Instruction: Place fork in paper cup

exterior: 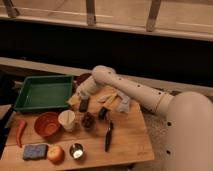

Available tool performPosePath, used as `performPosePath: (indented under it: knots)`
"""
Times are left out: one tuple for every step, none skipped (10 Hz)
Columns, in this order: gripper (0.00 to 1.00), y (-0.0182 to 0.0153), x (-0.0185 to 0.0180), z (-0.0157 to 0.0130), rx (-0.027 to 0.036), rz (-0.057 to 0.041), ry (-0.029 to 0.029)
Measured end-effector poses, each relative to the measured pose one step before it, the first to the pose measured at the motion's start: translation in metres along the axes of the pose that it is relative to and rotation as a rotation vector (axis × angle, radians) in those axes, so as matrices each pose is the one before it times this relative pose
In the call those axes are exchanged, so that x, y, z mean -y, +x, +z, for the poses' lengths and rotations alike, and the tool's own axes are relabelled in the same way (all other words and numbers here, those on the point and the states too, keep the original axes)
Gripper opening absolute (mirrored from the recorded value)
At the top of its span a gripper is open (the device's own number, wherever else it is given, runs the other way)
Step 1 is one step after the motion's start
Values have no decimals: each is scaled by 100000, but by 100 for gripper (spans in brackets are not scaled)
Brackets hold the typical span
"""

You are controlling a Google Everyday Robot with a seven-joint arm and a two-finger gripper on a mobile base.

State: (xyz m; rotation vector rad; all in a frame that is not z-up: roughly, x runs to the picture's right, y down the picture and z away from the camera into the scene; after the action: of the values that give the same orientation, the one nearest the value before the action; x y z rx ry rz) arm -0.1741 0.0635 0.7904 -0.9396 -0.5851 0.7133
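The paper cup (66,120), short and white, stands upright on the wooden board (130,140) between the orange bowl (47,124) and a dark reddish-brown cup (88,120). My gripper (83,101) hangs low over the board just right of the green tray (42,92), a little behind and to the right of the paper cup. The white arm bends down to it from the right. The fork is hidden; I cannot make it out anywhere on the board or at the gripper.
A black-handled tool (108,136) lies right of centre. Pale wooden utensils (112,97) lie behind it under the arm. At the front stand a metal cup (76,151), an apple (55,154) and a blue sponge (33,151). A red chili (20,132) lies left.
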Motion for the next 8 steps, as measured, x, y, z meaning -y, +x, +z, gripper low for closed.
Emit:
performPosePath:
  knots:
    - [18, -117, -11, 93, -367, -165, -393]
    - [26, -49, 12, 64, -590, 84, -693]
    - [36, 94, 44, 31, -998, 460, -780]
    - [47, -12, -66, 133, -904, 179, -810]
    - [57, -128, -131, 101, -683, -195, -485]
    - [66, -177, -148, -5, -442, -340, -373]
    - [76, -76, -68, -32, -280, -271, -478]
    - [80, -13, -42, -113, -22, -123, -291]
